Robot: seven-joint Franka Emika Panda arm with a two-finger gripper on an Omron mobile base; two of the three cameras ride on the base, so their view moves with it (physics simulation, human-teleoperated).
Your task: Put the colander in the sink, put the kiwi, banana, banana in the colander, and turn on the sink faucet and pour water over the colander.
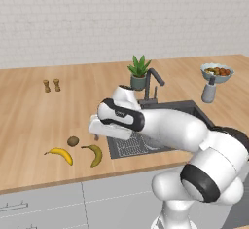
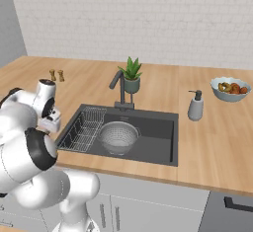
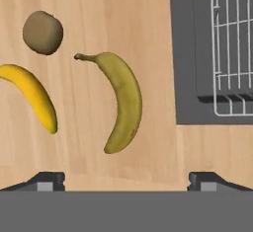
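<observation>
Currently the gripper hangs over the counter with its jaws spread wide and nothing between them. The colander already sits in the sink, so the step in hand looks like the first fruit pick.

Fruit positions, taken from the hand view:
- duller banana: just ahead of the fingertips, lying lengthwise away from them, roughly centred between the jaws
- bright banana: ahead and off to the left, apart from the first
- kiwi: farther ahead and left, beyond the bright banana's upper end, touching neither

Judgement on doing it well: the duller banana is the nearest target. Carry the hand forward so the jaws straddle its thick middle, not the thin stem end. Check the jaw line crosses the fruit's short axis; the curve may make it roll or pivot if pinched off-centre. Descend straight, close gently, lift clear before swinging towards the sink, whose edge and wire rack lie ahead to the right.

Hard to make out:
- the fingertips are cut off at the bottom of the hand view, only their tops show
- height above the counter cannot be read from these views
- in the left base view the forearm covers much of the sink
- the sink faucet lever position is too small to tell
</observation>
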